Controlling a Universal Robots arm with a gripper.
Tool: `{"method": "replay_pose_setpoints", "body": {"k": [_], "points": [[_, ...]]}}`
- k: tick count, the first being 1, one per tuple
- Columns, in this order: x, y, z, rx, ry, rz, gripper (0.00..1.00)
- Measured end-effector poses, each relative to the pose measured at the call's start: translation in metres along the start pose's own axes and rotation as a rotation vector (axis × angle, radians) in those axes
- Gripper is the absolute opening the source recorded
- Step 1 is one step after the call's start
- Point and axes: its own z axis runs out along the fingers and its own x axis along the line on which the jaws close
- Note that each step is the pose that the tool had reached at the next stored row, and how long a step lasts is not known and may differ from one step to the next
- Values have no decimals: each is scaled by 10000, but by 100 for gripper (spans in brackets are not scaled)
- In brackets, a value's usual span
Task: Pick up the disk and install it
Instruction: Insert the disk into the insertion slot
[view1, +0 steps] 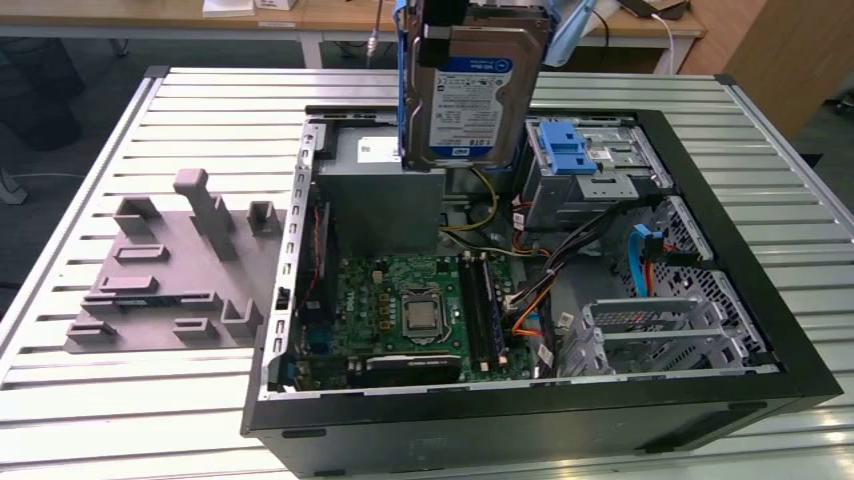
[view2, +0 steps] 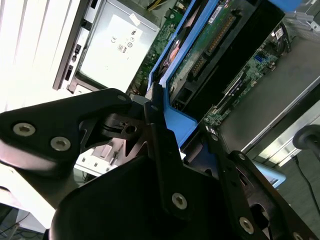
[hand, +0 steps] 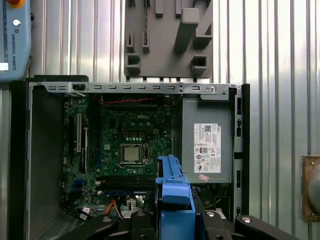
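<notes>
The pincer (view2: 182, 130) is clamped on the disk (view1: 467, 100), its black fingers (view2: 156, 125) pressing the blue plastic frame from either side. The disk hangs on edge, label facing the exterior view, clear of everything and raised over the open computer case (view1: 534, 410). Below it sit the grey power supply box (view1: 380, 190) and, toward the exterior view's right, the drive cage (view1: 601, 170) with its blue latch (view1: 567, 150). The grip appears to bear on the frame's plastic, which may flex, so the disk could tilt or slip and fall onto the motherboard (view1: 414, 300). A tilted frame could also jam on the cage's edges or snag the loose cables (view1: 527, 300) inside the computer case.
</notes>
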Motion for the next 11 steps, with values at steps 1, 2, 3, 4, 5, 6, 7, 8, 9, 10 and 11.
{"method": "replay_pose_setpoints", "body": {"k": [1,2,3,4,5,6,7,8,9,10,11], "points": [[14,0,0,0,0,0,36],[28,0,0,-1,-1,0,36],[41,-1,-1,-1,-1,-1,36],[54,-1,-1,-1,0,-1,36],[66,-1,-1,-1,0,0,36],[77,-1,-1,0,-1,-1,36],[88,-1,-1,0,-1,-1,36],[99,-1,-2,0,-1,-1,36],[111,-2,-2,-1,0,0,36],[124,-2,-2,-1,-1,0,36],[139,-2,-2,-1,-1,0,36]]}}
